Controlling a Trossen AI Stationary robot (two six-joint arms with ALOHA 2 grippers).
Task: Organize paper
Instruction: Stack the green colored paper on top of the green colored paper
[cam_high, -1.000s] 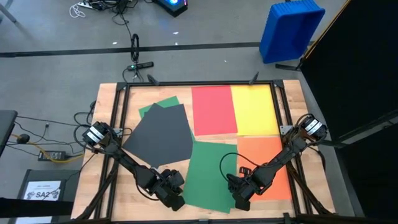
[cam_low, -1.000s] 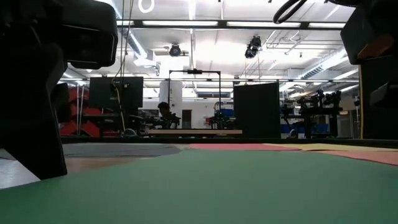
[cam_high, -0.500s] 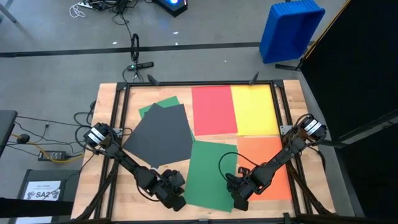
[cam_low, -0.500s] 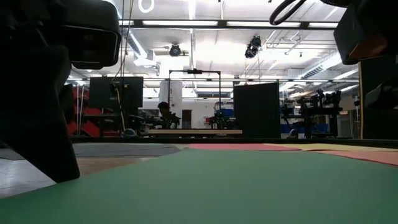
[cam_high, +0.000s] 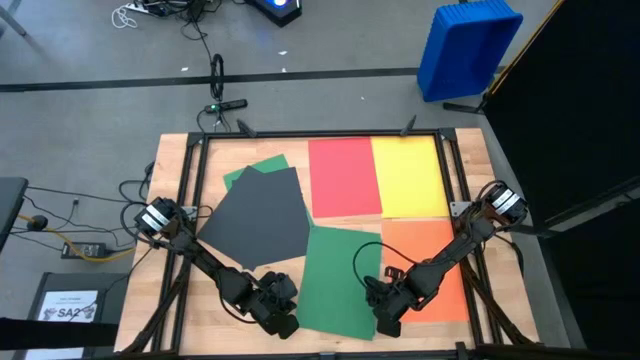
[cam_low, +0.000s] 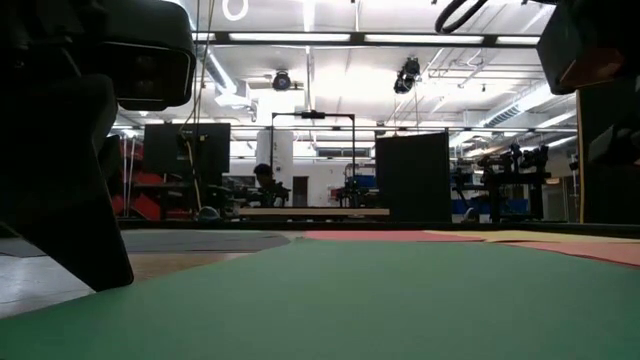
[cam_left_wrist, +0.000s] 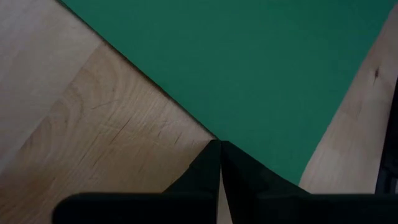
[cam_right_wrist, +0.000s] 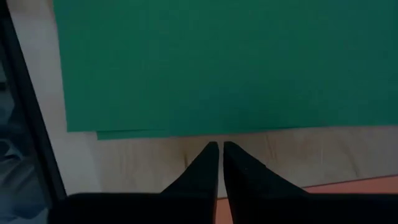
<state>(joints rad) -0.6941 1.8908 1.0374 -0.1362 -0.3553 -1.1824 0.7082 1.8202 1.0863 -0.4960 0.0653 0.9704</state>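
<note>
Your left gripper (cam_high: 284, 322) was clenched empty, its tips at the near left edge of the green sheet (cam_high: 338, 282), and your right gripper (cam_high: 383, 322) was clenched empty too, just off that sheet's near right corner beside the orange sheet (cam_high: 428, 270). Farther out lay the black sheet (cam_high: 257, 222) over another green sheet (cam_high: 262, 165), then the red sheet (cam_high: 343, 177) and yellow sheet (cam_high: 409, 177) touching side by side. Off the table (cam_high: 167, 165) stood a blue bin (cam_high: 467, 48); I couldn't tell what it held.

light: bright, even, from ceiling strip lights (cam_low: 400, 38) in the low view | shadows: soft and faint on the worktop (cam_high: 170, 300) | glare: mild around the ceiling strips | blur: near dark arm housings in the low view out of focus | wrist views: evenly lit, slightly soft
</note>
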